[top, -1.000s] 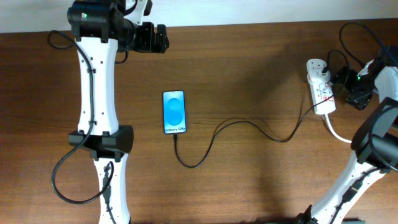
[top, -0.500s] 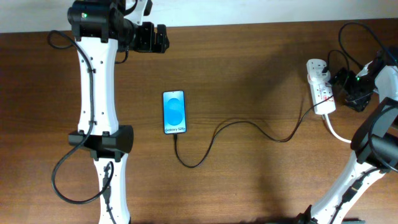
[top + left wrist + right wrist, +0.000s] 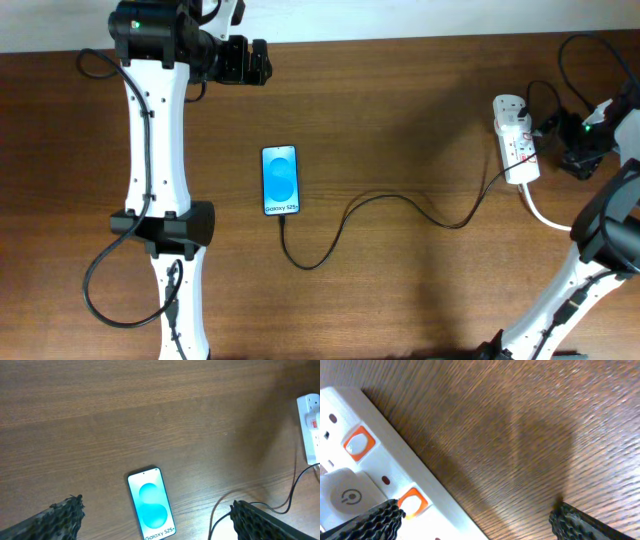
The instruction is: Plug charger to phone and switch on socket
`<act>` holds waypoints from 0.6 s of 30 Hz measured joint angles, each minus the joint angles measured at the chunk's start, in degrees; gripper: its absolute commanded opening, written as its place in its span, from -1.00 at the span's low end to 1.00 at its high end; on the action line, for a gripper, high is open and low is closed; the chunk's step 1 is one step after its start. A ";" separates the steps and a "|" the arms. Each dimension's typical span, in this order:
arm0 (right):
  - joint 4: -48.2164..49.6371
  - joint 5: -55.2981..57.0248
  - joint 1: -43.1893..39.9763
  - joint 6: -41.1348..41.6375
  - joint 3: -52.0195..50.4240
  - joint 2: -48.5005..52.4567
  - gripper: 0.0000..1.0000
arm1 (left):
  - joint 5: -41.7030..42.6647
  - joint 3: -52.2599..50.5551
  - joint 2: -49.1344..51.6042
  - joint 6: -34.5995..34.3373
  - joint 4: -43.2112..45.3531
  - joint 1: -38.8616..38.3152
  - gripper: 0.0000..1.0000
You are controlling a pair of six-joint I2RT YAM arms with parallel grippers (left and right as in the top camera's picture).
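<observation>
Overhead, the black-framed blue-screened smartphone (image 3: 281,180) lies mid brown wooden table (image 3: 400,100), thin black charger cable (image 3: 400,200) meeting its lower edge, left arm (image 3: 155,130) stretched straight; left wrist: left gripper (image 3: 156,505) spread wide above it; right wrist: right gripper (image 3: 472,510) spread beside the long white power strip (image 3: 380,460).

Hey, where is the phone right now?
In the overhead view the phone lies screen-up left of centre, beside the left arm, the charger trailing from its lower end.

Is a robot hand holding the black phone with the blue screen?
No, the blue-screened phone lies ungripped on the brown wooden table.
</observation>
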 measured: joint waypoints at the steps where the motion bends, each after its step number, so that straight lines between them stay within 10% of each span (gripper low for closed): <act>1: 0.00 -0.11 -0.04 0.00 0.00 0.00 0.99 | 0.00 0.00 0.00 0.00 0.00 0.00 0.99; 18: -0.13 5.60 2.51 -1.29 0.04 0.00 0.99 | 0.00 0.00 0.00 0.00 0.00 0.00 0.99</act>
